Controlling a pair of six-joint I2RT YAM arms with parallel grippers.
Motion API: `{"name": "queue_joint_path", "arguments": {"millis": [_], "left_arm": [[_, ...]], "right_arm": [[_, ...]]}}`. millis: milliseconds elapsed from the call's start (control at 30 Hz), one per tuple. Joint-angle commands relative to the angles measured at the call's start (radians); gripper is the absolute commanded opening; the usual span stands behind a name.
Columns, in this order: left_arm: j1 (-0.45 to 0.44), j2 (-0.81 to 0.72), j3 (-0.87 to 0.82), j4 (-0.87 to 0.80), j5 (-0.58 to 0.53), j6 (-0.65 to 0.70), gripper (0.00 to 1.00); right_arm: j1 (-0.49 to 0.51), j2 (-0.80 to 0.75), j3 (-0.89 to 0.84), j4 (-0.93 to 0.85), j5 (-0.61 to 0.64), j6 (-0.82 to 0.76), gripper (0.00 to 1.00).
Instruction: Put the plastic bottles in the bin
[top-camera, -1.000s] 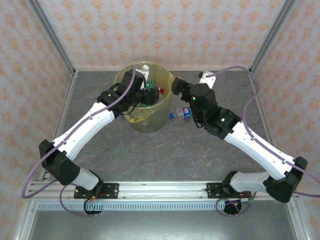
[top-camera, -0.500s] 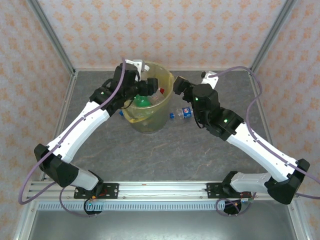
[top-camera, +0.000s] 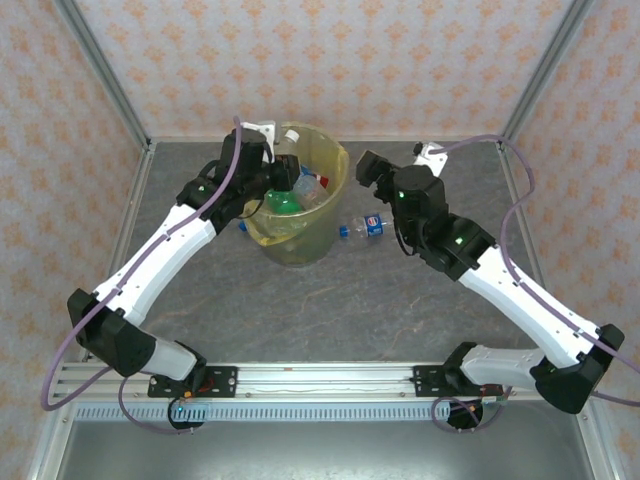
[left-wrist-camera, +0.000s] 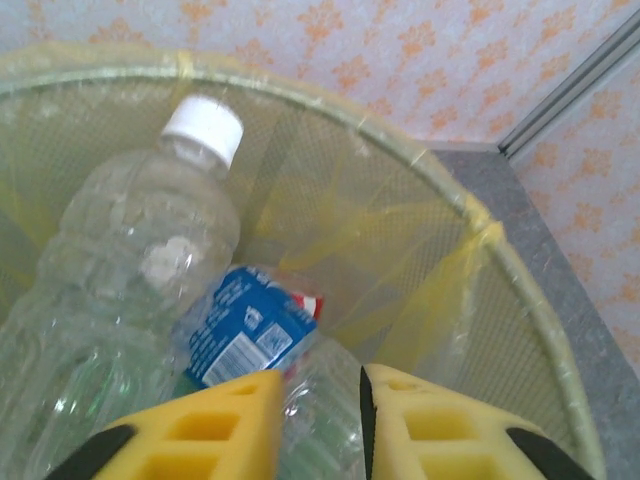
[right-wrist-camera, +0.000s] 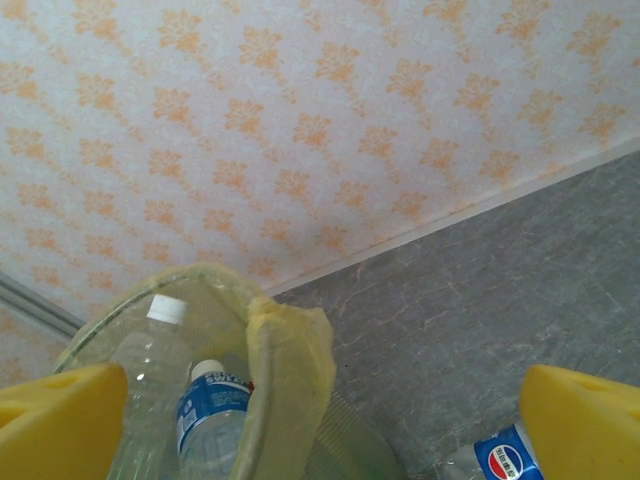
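- Two arms, bases bolted at the near edge of the surface (top-camera: 330, 300), both reaching away toward the bin.
- At least two loose bottles: one shows only its blue cap at the bin's left side, the other is clear with a blue cap and blue label. It lies on its side on the surface just beside the bin's right wall and is not yet binned. The right wrist view catches its label at the lower edge.
- One bin (top-camera: 300, 245), round, lined with a translucent yellow bag, standing mid-surface between the two arms.
- Several bottles inside the bin: a green bottle (top-camera: 283, 202), a large clear white-capped bottle (left-wrist-camera: 150, 260) and a blue-labelled bottle (left-wrist-camera: 250, 325) resting against it. The full count cannot be told.
- Left end effector (left-wrist-camera: 320, 400): over the bin's left rim, looking down into the bag. Its yellow fingers are drawn close, with only a narrow slit between them and nothing gripped.
- Right end effector (top-camera: 365, 165): raised above the surface just right of the bin, beyond the loose bottle on that side. Its jaws stand at their widest and are empty.
- Step in hand, as judged: the left arm sits at the drop point with nothing in its grasp, so that delivery looks finished. At least two bottles outside the bin await collection.
- Next move, as judged: the right arm is nearest. It needs to come down over the right-hand loose bottle, set its fingers across the round body and close. It must then lift above the rim, which stands taller than the bottle, and release over the opening. The bottle may roll when touched.
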Motion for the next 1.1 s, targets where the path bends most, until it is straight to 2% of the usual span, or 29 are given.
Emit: {"name": "queue_joint_path", "arguments": {"millis": [0, 200, 333, 367, 400, 467, 533, 567, 700, 1067], "left_arm": [[-0.006, -0.044, -0.048, 0.043, 0.032, -0.028, 0.25], [-0.008, -0.070, -0.070, 0.050, 0.028, -0.042, 0.27], [-0.008, -0.085, 0.017, 0.019, 0.004, -0.048, 0.36], [-0.007, -0.091, 0.034, 0.018, -0.001, -0.048, 0.41], [-0.007, -0.099, 0.053, 0.016, -0.010, -0.048, 0.51], [-0.005, -0.113, 0.086, 0.003, -0.036, -0.046, 0.61], [-0.003, -0.131, 0.112, -0.015, -0.066, -0.040, 0.82], [-0.003, -0.141, 0.120, -0.024, -0.083, -0.036, 0.97], [0.001, -0.195, 0.104, -0.031, -0.128, -0.035, 0.99], [0.002, -0.274, 0.039, -0.044, -0.163, -0.069, 0.99]], "right_arm": [[-0.042, -0.008, -0.037, -0.029, -0.062, 0.048, 1.00], [-0.144, 0.037, -0.068, -0.033, -0.206, 0.097, 1.00], [-0.241, 0.095, -0.092, -0.048, -0.325, 0.149, 1.00], [-0.255, 0.104, -0.104, -0.040, -0.347, 0.159, 1.00], [-0.275, 0.116, -0.122, -0.028, -0.379, 0.172, 1.00], [-0.320, 0.143, -0.162, 0.000, -0.462, 0.206, 1.00], [-0.362, 0.175, -0.200, 0.015, -0.529, 0.252, 0.99], [-0.379, 0.194, -0.218, 0.032, -0.561, 0.271, 0.98], [-0.412, 0.266, -0.262, 0.096, -0.641, 0.324, 0.96], [-0.435, 0.459, -0.268, 0.173, -0.728, 0.426, 0.92]]}}
